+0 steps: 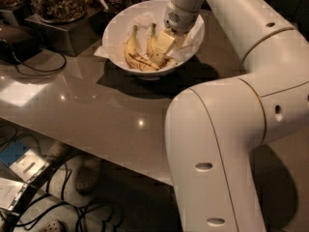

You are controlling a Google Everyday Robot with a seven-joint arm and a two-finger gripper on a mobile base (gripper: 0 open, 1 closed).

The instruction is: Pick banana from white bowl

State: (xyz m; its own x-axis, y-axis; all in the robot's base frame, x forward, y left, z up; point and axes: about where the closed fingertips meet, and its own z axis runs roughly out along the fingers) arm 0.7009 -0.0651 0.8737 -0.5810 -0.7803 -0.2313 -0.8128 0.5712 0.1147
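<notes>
Gripper (pixel 163 43) is down inside the large, deep, round, glossy white bowl (pixel 117 27), at its right-centre, hanging from the big white jointed robot arm (pixel 227 129) that fills the right half of the view. Its pale, blocky end sits right against the curved yellow banana with a greenish stem (pixel 151 40), and looks to be touching it. Can't tell whether the jaws are apart, together or clamped on the fruit.

That banana lies in the bowl's middle, stem pointing twd the far rim, lower half dark-mottled and partly hidden by the gripper. Just left of it, nearly parallel, lies the other yellow banana w/ thin black lengthwise streaks (pixel 130 50), its tip curving under the first one's tip at the near side of the bowl. Both rest on crumpled white paper lining (pixel 143 19), which pokes over the rim at left and right.

Bowl stands on a glossy grey-brown surface (pixel 96 110), near the far edge. Left of the bowl, apart from it: a metal box stand (pixel 67 35) carrying a clear jar of brown nut-like bits (pixel 60 1). A thin black cable (pixel 41 65) loops across the surface at far left. Below the surface edge, on the floor: tangled dark cables (pixel 91 209) and a grey shoe (pixel 87 178).
</notes>
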